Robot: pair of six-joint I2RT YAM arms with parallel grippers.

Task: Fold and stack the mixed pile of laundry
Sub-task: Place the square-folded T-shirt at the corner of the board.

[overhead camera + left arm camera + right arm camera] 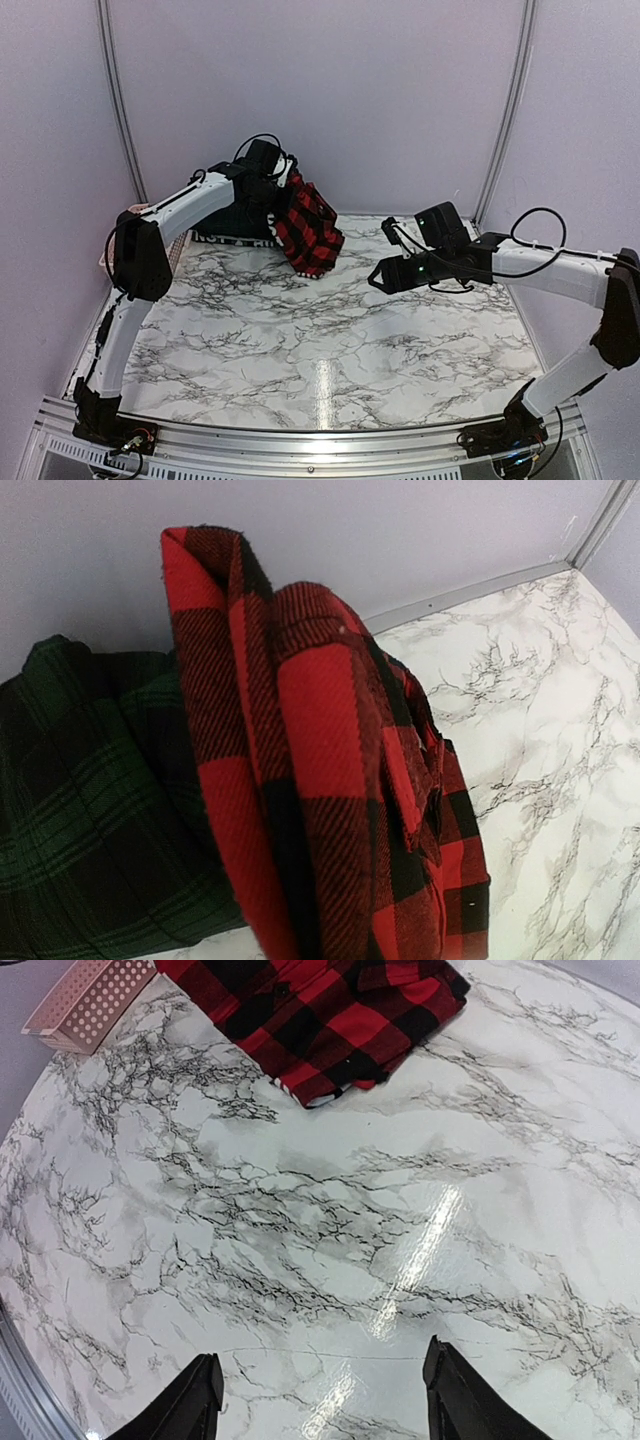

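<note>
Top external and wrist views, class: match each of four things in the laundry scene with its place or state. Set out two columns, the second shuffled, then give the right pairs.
Column one
1. red-and-black checked shirt
2. dark green plaid piece
3. right hand
4. pink basket

Column two
A. open, holding nothing, above the marble table
B. hangs from the shut left hand
C. perforated, at the table's edge
D. bunched right beside the shirt

Pairs: 1-B, 2-D, 3-A, 4-C
</note>
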